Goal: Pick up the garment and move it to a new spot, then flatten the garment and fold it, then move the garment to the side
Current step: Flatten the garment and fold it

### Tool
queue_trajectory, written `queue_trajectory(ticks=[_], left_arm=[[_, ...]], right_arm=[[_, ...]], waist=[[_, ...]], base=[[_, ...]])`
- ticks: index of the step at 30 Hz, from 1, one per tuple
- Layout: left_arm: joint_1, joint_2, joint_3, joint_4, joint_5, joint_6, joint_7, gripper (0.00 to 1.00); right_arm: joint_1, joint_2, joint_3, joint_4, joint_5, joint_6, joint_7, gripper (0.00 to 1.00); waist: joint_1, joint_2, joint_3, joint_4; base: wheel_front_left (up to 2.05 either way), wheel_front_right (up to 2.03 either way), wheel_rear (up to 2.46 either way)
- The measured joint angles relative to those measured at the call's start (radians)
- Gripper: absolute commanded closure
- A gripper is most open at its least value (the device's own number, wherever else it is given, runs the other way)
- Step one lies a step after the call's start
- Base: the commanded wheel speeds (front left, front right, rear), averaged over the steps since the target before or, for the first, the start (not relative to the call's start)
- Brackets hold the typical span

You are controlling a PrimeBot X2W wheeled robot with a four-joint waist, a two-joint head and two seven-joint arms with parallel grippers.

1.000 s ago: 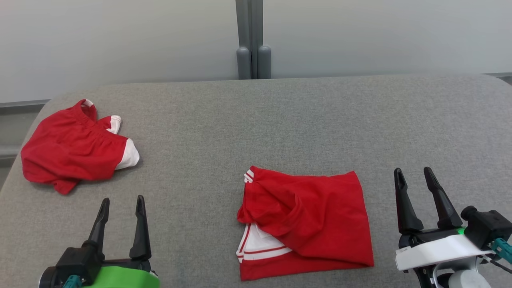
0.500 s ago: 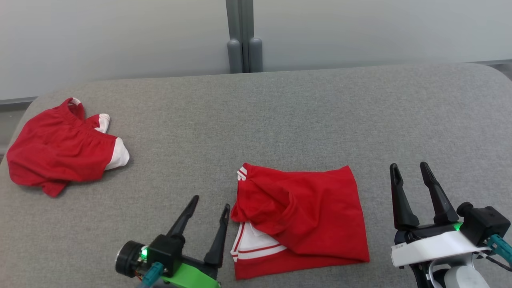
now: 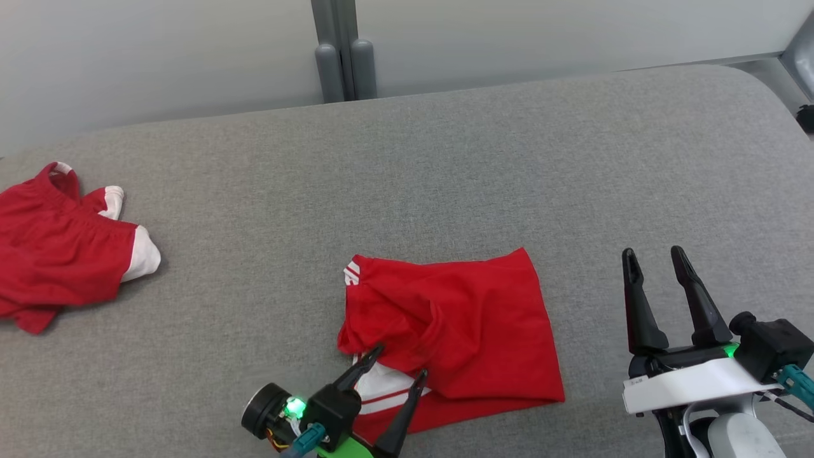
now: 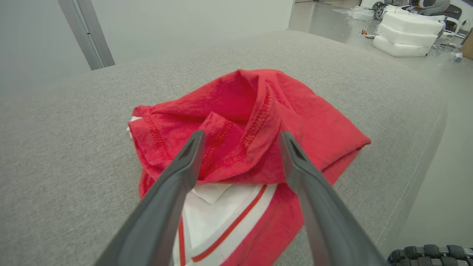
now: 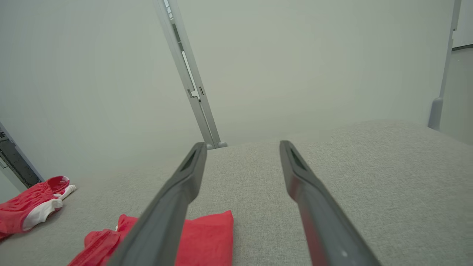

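Note:
A crumpled red garment with white, red-striped trim lies on the grey padded surface, near its front edge. My left gripper stands open at the garment's near left corner, over the white trim. In the left wrist view its fingers straddle a raised red fold of the garment, and the left gripper has closed on nothing. My right gripper hovers open to the right of the garment, apart from it. In the right wrist view the right gripper points at the wall, with the garment low on the left.
A second red and white garment lies bunched at the far left of the surface and shows again as the left-hand heap. A grey post and pale wall stand behind. White foam blocks sit on the floor beyond the surface's rounded edge.
My left gripper has swung right from the bare surface to the garment's near left corner, still open. The head camera has turned right, shifting the whole picture left. The right gripper has held still.

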Motion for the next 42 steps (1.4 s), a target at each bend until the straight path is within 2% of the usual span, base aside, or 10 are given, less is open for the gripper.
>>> queue_trajectory(ticks=[8,9,10,11,13,25,37,39,40,42], left_arm=[[-0.040,0.000,-0.040,0.066,-0.014,0.000,0.000,0.00],[-0.044,-0.001,-0.043,0.075,-0.016,0.000,0.000,0.08],[-0.046,-0.001,-0.045,0.081,-0.017,0.000,0.000,0.29],[-0.049,-0.002,-0.048,0.090,-0.019,0.000,0.000,0.60],[-0.056,-0.003,-0.052,0.099,-0.025,0.000,0.000,1.00],[-0.041,0.027,-0.093,0.041,-0.044,0.000,0.000,1.00],[0.059,0.082,-0.165,0.017,-0.164,0.000,0.000,0.98],[0.059,0.075,-0.164,0.033,-0.178,0.000,0.000,0.47],[0.059,0.071,-0.161,0.034,-0.180,0.000,0.000,0.00],[0.059,0.061,-0.154,0.037,-0.183,0.000,0.000,0.00]], right_arm=[[-0.007,0.000,-0.007,-0.002,-0.001,0.000,0.000,0.00],[-0.007,0.000,-0.007,-0.002,-0.002,0.000,0.000,0.00],[-0.007,0.000,-0.007,-0.002,-0.002,0.000,0.000,0.00],[-0.007,0.001,-0.007,-0.002,-0.002,0.000,0.000,0.00],[-0.007,0.002,-0.008,-0.002,-0.003,0.000,0.000,0.00],[0.006,0.006,-0.022,0.001,-0.009,0.000,0.000,0.00],[0.015,0.003,-0.024,0.012,-0.008,0.000,0.000,0.00],[0.015,0.002,-0.023,0.016,-0.008,0.000,0.000,0.00],[0.015,0.001,-0.023,0.018,-0.008,0.000,0.000,0.00],[0.016,-0.002,-0.021,0.021,-0.007,0.000,0.000,0.00]], waist=[[0.0000,0.0000,0.023,-0.031],[0.0000,0.0000,0.024,-0.033],[0.0000,0.0000,0.024,-0.034],[0.0000,0.0000,0.024,-0.035],[0.0000,0.0000,0.023,-0.034],[0.0000,0.0000,0.005,0.004],[0.0000,0.0000,0.000,0.054],[0.0000,0.0000,-0.003,0.059],[0.0000,0.0000,-0.005,0.060],[0.0000,0.0000,-0.010,0.062]], base=[[0.00,0.00,0.00],[0.00,0.00,0.00],[0.00,0.00,0.00],[0.00,0.00,0.00],[0.00,0.00,0.00],[0.00,0.00,0.00],[0.00,0.00,0.00],[0.00,0.00,0.00],[0.00,0.00,0.00],[0.00,0.00,0.00]])
